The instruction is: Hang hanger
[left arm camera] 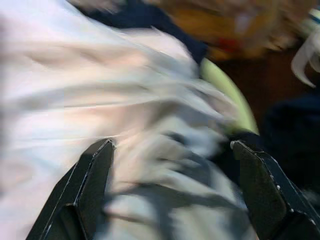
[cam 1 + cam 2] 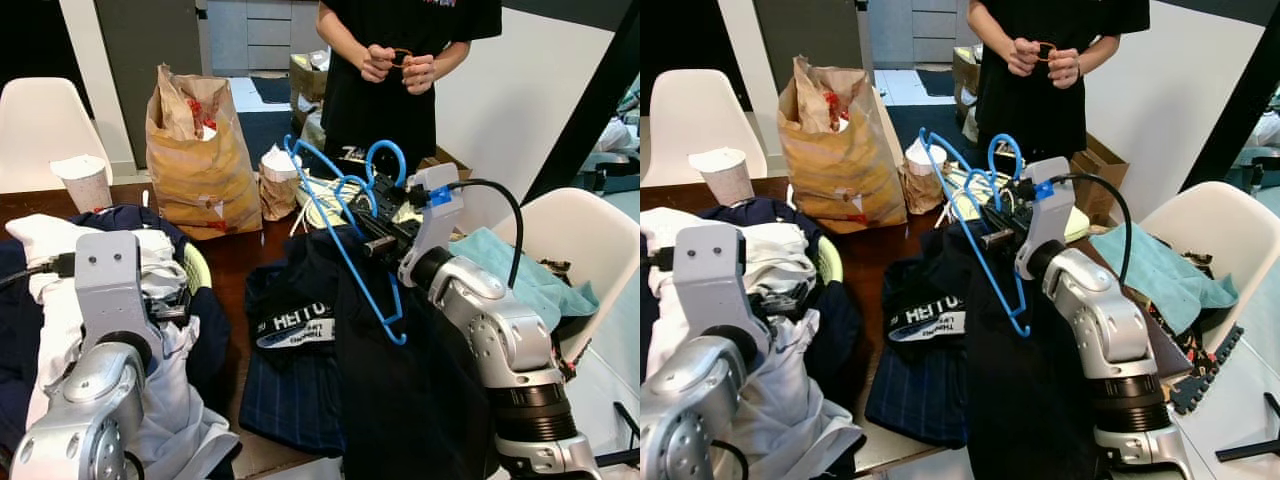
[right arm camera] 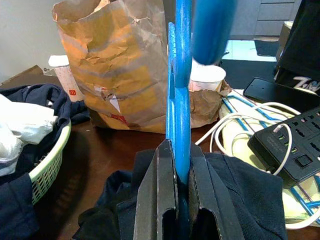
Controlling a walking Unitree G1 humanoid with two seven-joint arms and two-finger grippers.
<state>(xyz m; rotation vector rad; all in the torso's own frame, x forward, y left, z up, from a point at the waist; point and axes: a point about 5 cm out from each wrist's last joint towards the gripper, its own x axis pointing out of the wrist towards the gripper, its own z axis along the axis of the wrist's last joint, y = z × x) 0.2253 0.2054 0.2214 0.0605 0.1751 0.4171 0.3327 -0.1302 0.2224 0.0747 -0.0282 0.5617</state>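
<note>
Two arms are up over the dark wooden table as I watch from my end. My right gripper has its two black fingers pressed tight together on the bright blue plastic hanger, with the blue bar pinched edge-on between them in the right wrist view. From the head camera, the hanger is raised above the table, tilted, its hook curling up toward the far side and its long lower bar sloping down toward me, over a dark navy garment with white lettering that lies spread on the table edge.

My left gripper hovers over a heap of white and navy clothes, which is piled in a pale green plastic basket on the left of the table. Its fingers stand wide apart with nothing between them. That wrist view is smeared with blur, so I can make out white cloth below and little else.

Beyond the hanger stands a crumpled brown paper takeaway bag, with a white paper cup to its left and a smaller crumpled paper bag to its right. A black power strip with white cables lies on the right side of the table. A person in black clothes stands at the far side, both hands held together at chest height. White plastic chairs sit at far left and at right, and a teal cloth is draped on the right one.
</note>
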